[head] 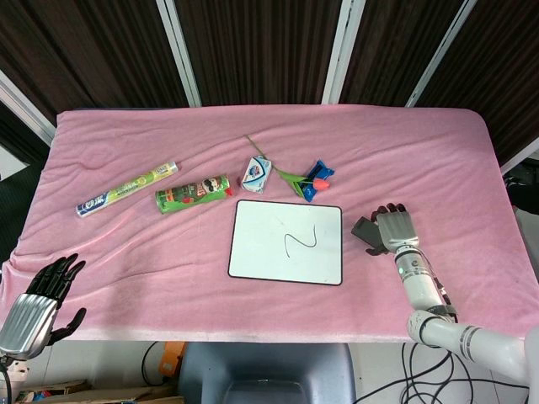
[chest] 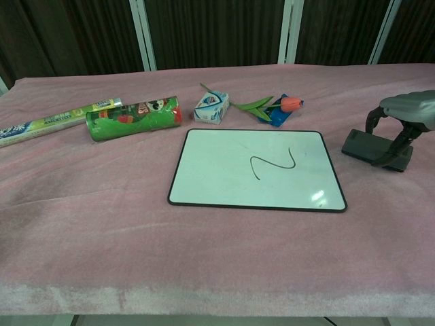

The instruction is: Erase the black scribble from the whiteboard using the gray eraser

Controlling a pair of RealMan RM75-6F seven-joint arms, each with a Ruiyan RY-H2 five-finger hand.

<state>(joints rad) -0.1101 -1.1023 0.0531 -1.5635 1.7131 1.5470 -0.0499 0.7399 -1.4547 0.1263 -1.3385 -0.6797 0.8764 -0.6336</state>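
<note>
The whiteboard (head: 261, 252) (chest: 217, 173) lies flat mid-table with a black scribble (head: 301, 241) (chest: 272, 165) near its middle. To its right the gray eraser (head: 362, 229) (chest: 363, 146) lies flat on the cloth. My right hand (head: 394, 229) (chest: 406, 109) arches over it. Its fingers (chest: 372, 121) curl down at the eraser's far edge and the thumb (chest: 393, 151) is at the near edge. I cannot tell whether they grip it. My left hand (head: 38, 301) hangs off the table's near left corner, fingers apart and holding nothing.
Behind the board lie a green chip can (head: 194, 194) (chest: 132, 117), a long wrapped roll (head: 126, 189) (chest: 51, 121), a small white-blue box (head: 257, 174) (chest: 211, 107) and a tulip on a blue packet (head: 310, 179) (chest: 275, 106). Pink cloth (head: 421, 151) covers the table.
</note>
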